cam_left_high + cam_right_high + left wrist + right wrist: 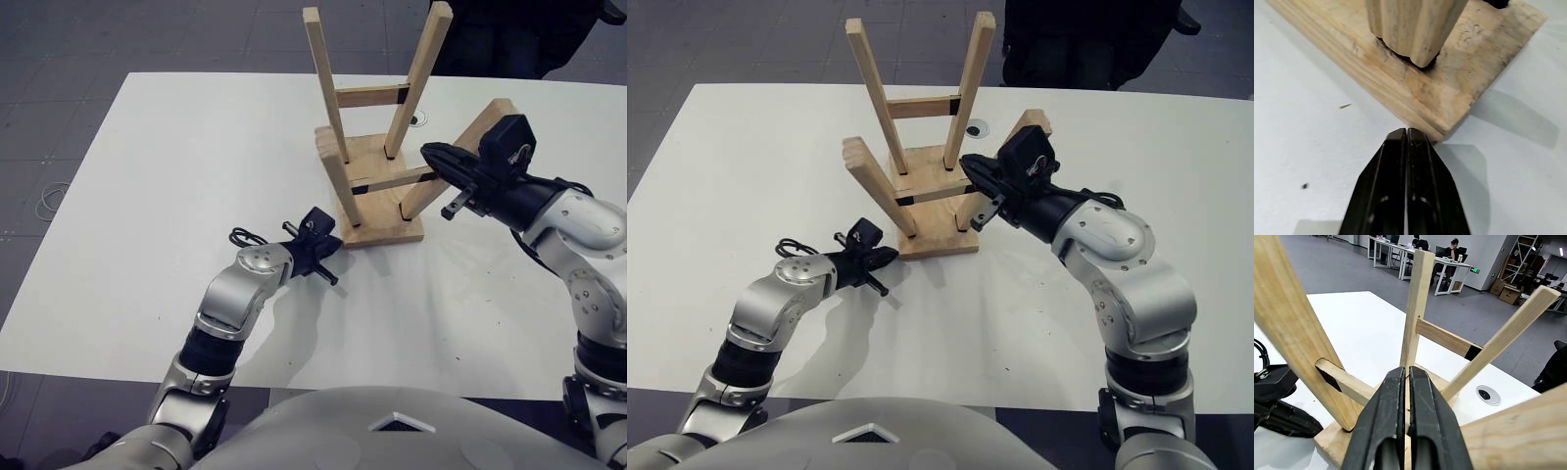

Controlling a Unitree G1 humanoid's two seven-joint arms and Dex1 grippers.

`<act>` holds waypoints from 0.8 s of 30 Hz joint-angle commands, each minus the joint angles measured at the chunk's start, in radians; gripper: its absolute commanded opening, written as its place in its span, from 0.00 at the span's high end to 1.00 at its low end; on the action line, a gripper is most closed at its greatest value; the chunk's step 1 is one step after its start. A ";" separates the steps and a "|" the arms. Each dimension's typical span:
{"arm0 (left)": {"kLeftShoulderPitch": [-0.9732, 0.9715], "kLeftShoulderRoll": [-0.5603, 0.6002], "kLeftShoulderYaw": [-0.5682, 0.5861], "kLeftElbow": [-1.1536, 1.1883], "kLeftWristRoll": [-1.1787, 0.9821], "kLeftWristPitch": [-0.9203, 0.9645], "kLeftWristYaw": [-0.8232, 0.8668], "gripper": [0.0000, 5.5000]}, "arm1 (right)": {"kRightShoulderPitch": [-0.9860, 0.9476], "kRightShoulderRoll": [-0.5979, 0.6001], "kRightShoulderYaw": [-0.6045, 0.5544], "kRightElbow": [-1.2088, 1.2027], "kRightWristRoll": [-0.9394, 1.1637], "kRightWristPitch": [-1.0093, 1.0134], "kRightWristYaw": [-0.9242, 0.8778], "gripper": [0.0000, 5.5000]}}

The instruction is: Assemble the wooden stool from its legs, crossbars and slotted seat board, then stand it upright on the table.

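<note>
Upside down toward the far middle of the table (147, 196), resting flat on its seat board (382, 233), four legs up and splayed outward: the stool (933, 194). Braced by a far crossbar (370, 96) and a near crossbar (390, 181), so seemingly assembled and not yet turned upright. Left gripper (1406, 133) pressed together on nothing, low over the tabletop just short of the board's near left corner. Right gripper (433, 154) likewise pressed together, tips at the right end of the near crossbar beside the near right leg (485, 119), nothing visibly pinched. Probably rigid, light for its bulk, dry and not slippery; possibly loose at the slotted joints, so risky to lift by a single leg. Better taken by the seat board's edge on one side and by a crossbar close to a leg on the other, then rolled over as one piece. Plenty of bare tabletop left and near for the flip; less room far, close to the table edge and a round cable port (419, 119).
</note>
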 commanded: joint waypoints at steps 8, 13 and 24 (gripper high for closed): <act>-0.066 -0.074 -0.010 0.011 -0.039 0.019 0.015 0.98 | 0.000 0.027 0.024 0.166 -0.178 -0.162 -0.065 0.98; -0.010 -0.034 0.036 -0.068 -0.044 0.033 0.035 0.98 | 0.014 0.062 0.056 0.189 -0.234 -0.208 -0.084 0.98; 0.032 0.008 0.075 -0.136 -0.062 0.050 0.058 0.98 | -0.092 0.167 -0.014 0.143 -0.233 -0.256 -0.142 0.98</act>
